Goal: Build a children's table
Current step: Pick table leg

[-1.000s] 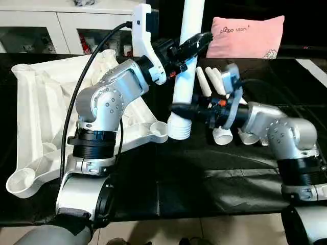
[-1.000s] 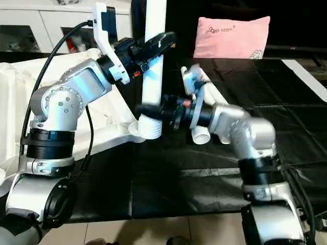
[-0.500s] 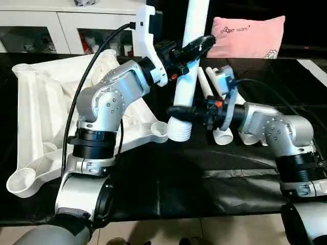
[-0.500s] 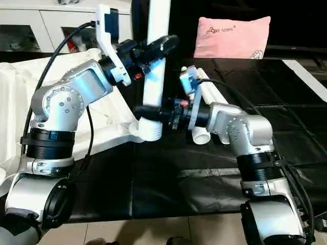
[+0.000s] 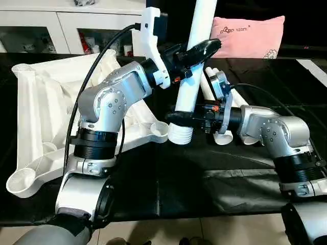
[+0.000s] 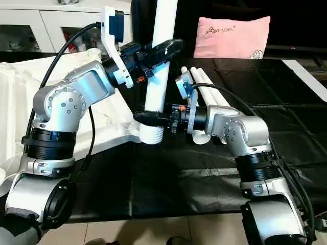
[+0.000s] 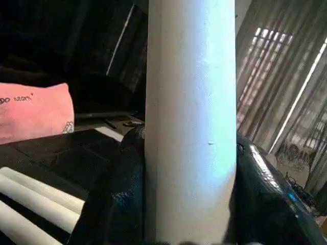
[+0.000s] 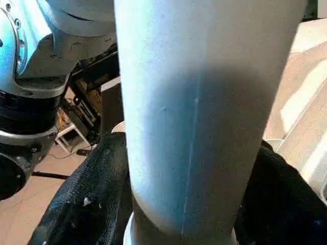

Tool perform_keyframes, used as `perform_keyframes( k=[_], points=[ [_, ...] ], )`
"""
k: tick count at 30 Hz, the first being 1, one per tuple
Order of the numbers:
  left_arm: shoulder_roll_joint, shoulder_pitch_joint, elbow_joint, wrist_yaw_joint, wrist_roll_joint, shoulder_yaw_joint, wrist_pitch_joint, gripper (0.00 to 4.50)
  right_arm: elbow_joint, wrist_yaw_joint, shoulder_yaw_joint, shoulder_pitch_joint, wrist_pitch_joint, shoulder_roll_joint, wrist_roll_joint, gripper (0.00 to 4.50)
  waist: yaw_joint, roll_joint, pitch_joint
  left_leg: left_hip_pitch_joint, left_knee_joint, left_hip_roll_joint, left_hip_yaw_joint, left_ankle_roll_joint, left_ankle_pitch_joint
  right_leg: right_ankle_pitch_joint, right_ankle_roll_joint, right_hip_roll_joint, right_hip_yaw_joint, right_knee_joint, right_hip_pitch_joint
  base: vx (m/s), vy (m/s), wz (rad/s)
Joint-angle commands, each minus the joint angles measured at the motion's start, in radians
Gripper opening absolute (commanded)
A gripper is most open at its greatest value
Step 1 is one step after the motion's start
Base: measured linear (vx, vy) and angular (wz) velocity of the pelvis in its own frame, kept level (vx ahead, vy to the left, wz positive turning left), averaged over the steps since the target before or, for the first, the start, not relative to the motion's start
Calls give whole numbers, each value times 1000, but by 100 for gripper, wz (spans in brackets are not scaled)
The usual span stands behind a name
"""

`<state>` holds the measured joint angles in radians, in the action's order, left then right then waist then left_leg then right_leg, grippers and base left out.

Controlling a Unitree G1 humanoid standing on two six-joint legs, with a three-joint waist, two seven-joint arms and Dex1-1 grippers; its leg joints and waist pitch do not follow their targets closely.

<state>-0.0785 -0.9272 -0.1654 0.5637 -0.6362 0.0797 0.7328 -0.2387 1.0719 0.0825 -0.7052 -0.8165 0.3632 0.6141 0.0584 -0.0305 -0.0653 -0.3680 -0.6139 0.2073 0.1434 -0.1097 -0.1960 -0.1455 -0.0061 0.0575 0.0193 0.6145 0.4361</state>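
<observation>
Top of upright leg [image 5: 196,56] cut off by upper edge. Part of tabletop [image 5: 41,112] hidden behind left arm. Cabinet [image 5: 66,25] contents too small to tell.

A black sheet [image 5: 168,184] covers the work surface, creased and catching a dull shine. Behind it at the far left stands a white cabinet [image 5: 61,23] with glass doors (small items sit dimly behind the panes). A pink pillow [image 5: 250,35] rests at the far edge against a dark backdrop. Pale tiled floor [image 5: 230,229] lies below. Sheer curtains [image 7: 286,102] glow with daylight.
</observation>
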Motion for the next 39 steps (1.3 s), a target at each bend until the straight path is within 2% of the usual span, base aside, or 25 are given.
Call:
perform_keyframes(
  k=[1, 8, 9, 15, 22, 23, 25, 29, 31, 34, 39],
  points=[
    [-4, -12, 34, 11, -13, -10, 5, 180, 8, 8, -3, -7, 6, 9, -7, 283, 2, -15, 85, -7, 56, -11, 27, 50, -63, -218, -196, 35, -14, -65, -83, 0, 0, 0],
    [-8, -12, 35, 21, -12, -9, 8, 180, 13, 15, -17, -3, -1, 7, 11, 230, 2, -12, 85, -7, 56, -10, 27, 48, -66, -218, -199, 36, -14, -65, -83, 0, 0, 0],
    [-8, -13, 36, 21, -13, -9, 9, 180, 13, 16, -17, -3, -2, 7, 11, 203, 2, -13, 86, -7, 56, -11, 27, 48, -64, -211, -200, 36, -14, -65, -84, 0, 0, 0],
    [-7, -18, 34, 16, -16, -2, 10, 180, 19, 21, -12, 9, -2, 5, 11, 194, 3, -12, 85, -6, 56, -10, 26, 49, -67, -211, -204, 36, -14, -65, -83, 0, 0, 0],
    [7, -19, 51, 10, -39, 19, 14, 180, 19, 20, -9, 25, 39, -5, -3, 193, 3, -11, 85, -7, 56, -11, 26, 49, -68, -211, -203, 36, -13, -65, -84, 0, 0, 0],
    [9, -17, 58, 14, -48, 21, 16, 215, 19, 20, -9, 26, 41, -6, -3, 193, 3, -10, 86, -6, 56, -10, 26, 49, -67, -205, -206, 36, -14, -64, -83, 0, 0, 0],
    [9, -11, 80, 37, -74, 21, 32, 250, 21, 21, -9, 29, 43, -7, -3, 193, 2, -11, 85, -6, 56, -10, 26, 48, -70, -201, -211, 36, -13, -64, -83, 0, 0, 0],
    [4, 13, 152, 105, -128, -16, 88, 291, 26, 17, -9, 37, 50, -10, -4, 193, 2, -7, 85, -6, 57, -8, 26, 48, -73, -192, -221, 36, -13, -61, -82, 0, 0, 0],
    [7, 19, 163, 111, -139, -23, 100, 302, 27, 14, -8, 40, 56, -12, -5, 193, 1, -8, 83, -5, 57, -9, 27, 45, -95, -235, -210, 35, -13, -67, -81, 0, 0, 0],
    [20, 23, 162, 92, -149, -22, 119, 325, 24, 5, -8, 46, 68, -20, -9, 193, 1, -10, 82, -5, 58, -10, 27, 40, -97, -258, -193, 35, -13, -69, -81, 0, 0, 0],
    [41, 24, 147, 65, -171, 13, 114, 357, 22, -15, -16, 53, 85, -37, -14, 193, 2, -10, 83, -6, 58, -10, 25, 41, -89, -248, -191, 34, -13, -69, -81, 0, 0, 0]
  ],
)
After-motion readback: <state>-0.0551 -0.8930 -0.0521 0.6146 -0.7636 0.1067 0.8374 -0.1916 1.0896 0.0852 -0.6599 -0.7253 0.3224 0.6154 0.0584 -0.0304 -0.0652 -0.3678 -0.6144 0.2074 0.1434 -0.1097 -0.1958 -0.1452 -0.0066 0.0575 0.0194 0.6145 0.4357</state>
